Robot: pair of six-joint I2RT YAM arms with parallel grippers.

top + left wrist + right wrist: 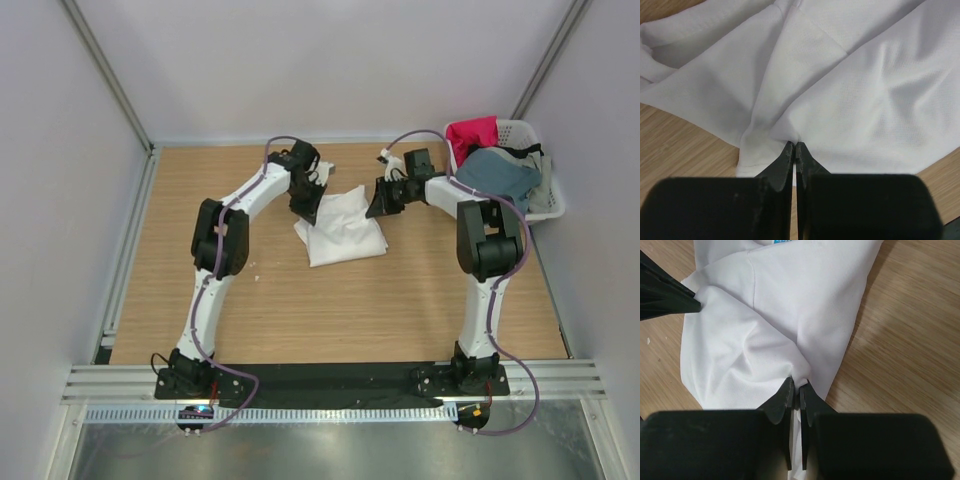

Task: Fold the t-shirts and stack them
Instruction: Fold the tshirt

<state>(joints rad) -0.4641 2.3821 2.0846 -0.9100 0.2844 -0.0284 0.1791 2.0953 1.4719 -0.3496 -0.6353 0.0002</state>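
A crumpled white t-shirt [342,228] lies on the wooden table between my two arms. My left gripper [308,212] is at its left edge; in the left wrist view the jaws [794,146] are shut, pinching a fold of the white cloth [865,90]. My right gripper [378,205] is at the shirt's right edge, its jaws [796,385] shut on a bunched fold of the same shirt [790,300]. A small blue neck label [782,241] shows at the top edge. A red-pink t-shirt [472,135] and a slate blue t-shirt [498,172] lie in the basket.
A white slotted plastic basket [548,200] stands at the table's far right corner. The left gripper's black finger [670,295] shows at the left of the right wrist view. Bare wooden tabletop [330,310] lies in front of the shirt; grey walls close the sides.
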